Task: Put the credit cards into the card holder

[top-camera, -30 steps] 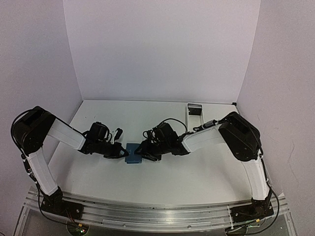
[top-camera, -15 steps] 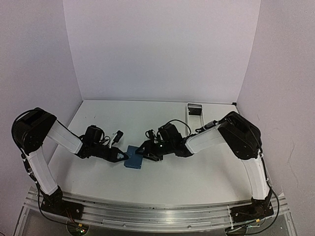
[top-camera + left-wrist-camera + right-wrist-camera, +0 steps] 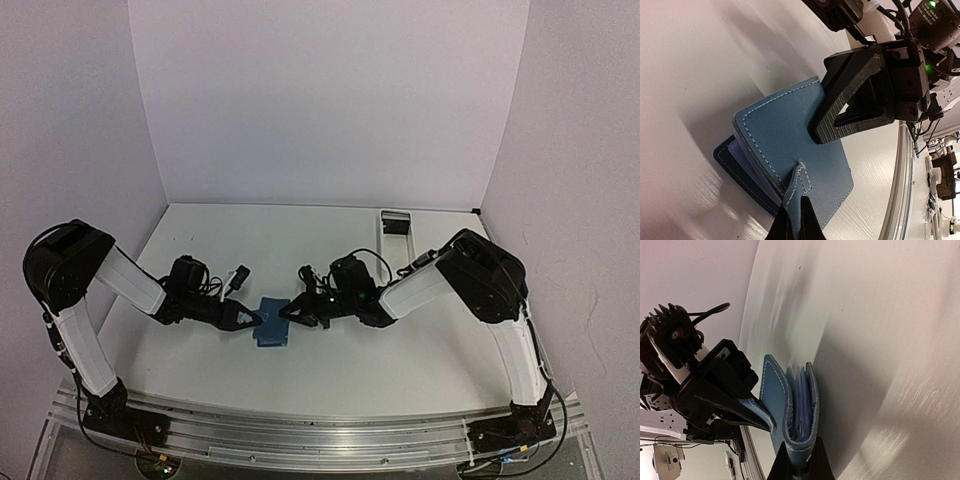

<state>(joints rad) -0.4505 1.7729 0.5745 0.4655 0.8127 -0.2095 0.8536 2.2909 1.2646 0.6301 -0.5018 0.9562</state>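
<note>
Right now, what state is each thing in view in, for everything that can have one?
Dark-blue stitched folding card holder: ajar, inner leaves fanned, gripped from two sides.
Left hand: shut on the holder's snap tab.
Right hand: shut on the holder's edge opposite the tab.
Long white rectangular tray: lying beyond both arms, nothing touching it; contents unclear.

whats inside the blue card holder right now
Between the covers of the card holder, thin pale-blue leaves show edge-on in the right wrist view. Whether they are pockets or cards cannot be told; the covers hide the rest.
</note>
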